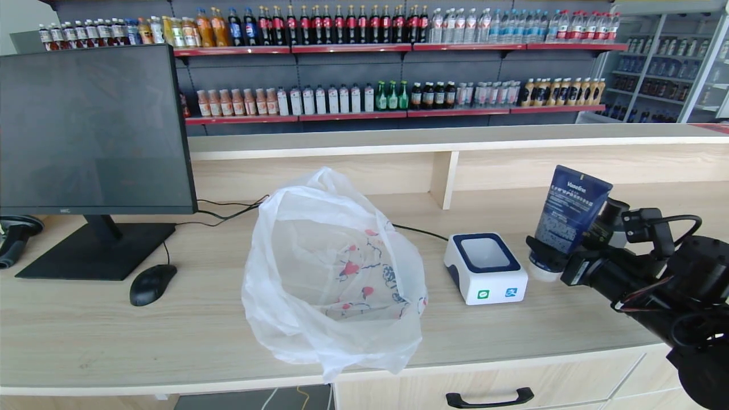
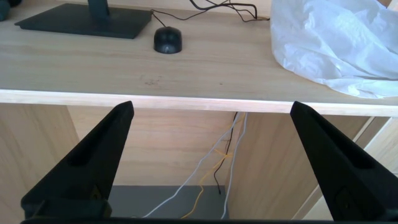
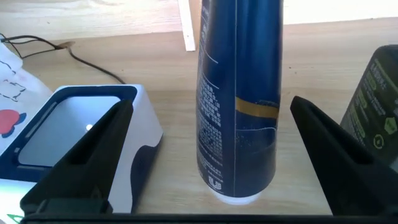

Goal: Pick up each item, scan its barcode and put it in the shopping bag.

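A dark blue tube (image 1: pixel 569 210) (image 3: pixel 239 93) stands cap-down on the wooden counter (image 1: pixel 171 330), to the right of the white and blue barcode scanner (image 1: pixel 485 267) (image 3: pixel 68 137). My right gripper (image 1: pixel 561 250) (image 3: pixel 211 106) is open, with one finger on each side of the tube and a gap on both sides. The translucent shopping bag (image 1: pixel 333 273) (image 2: pixel 336 37) stands open at the counter's middle, left of the scanner. My left gripper (image 2: pixel 211 107) is open and holds nothing, higher than the counter's front edge.
A monitor (image 1: pixel 94 131) and a black mouse (image 1: pixel 152 283) (image 2: pixel 168 40) occupy the counter's left. A dark green item (image 3: pixel 379 106) stands just beside the tube. A cable (image 1: pixel 418 230) runs behind the bag to the scanner. A drawer handle (image 1: pixel 490 398) sits below the counter edge.
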